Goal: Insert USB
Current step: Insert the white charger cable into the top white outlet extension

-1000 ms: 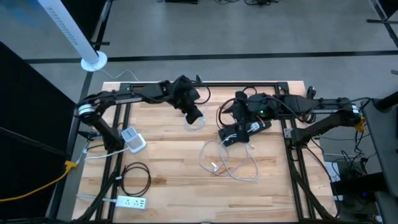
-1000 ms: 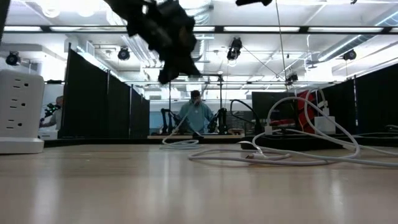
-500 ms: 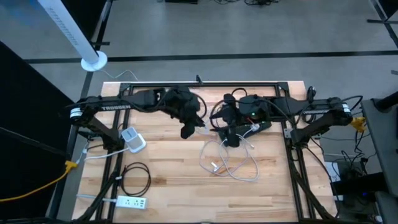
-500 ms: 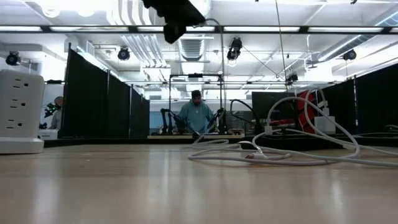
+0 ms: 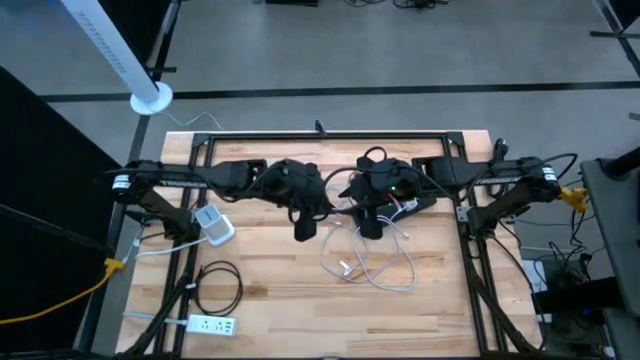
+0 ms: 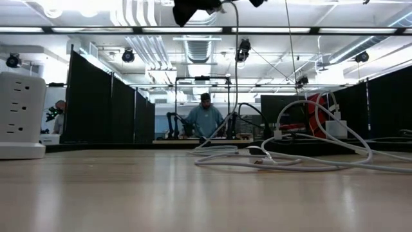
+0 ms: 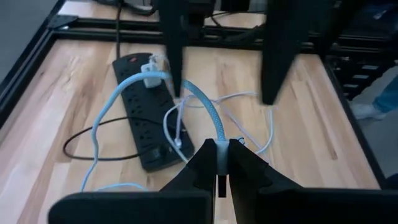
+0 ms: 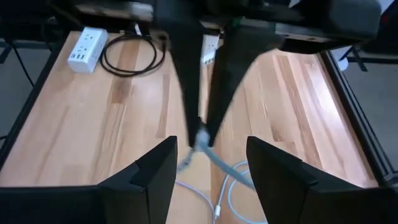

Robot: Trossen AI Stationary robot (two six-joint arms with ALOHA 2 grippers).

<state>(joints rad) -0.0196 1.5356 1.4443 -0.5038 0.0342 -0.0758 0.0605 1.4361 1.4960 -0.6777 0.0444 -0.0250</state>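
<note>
**Left gripper pinching white cable mid-table, right gripper facing it with jaws apart**

Meeting over the middle of the wooden table, raised well above the surface. Left gripper clamping shut on a white braided USB cable; in the left wrist view, fingertips squeezing the cable end between them, plug itself hidden in the grip. Cable arching away from the pinch toward a white charger plugged into the black power strip lying flat on the wood. Right gripper hanging just beside the left one, nose to nose, fingers standing apart with a gap, holding nothing; in the right wrist view, left gripper's dark fingers pointing down between them, cable dangling just below. Looping loosely on the table in front of both grippers, more white cable. Sitting well apart near the left edge: white multi-outlet cube, coiled black cord, white power strip. In the low view, cable hanging down from the top, coils resting on the far table; person standing in the room behind.
</note>
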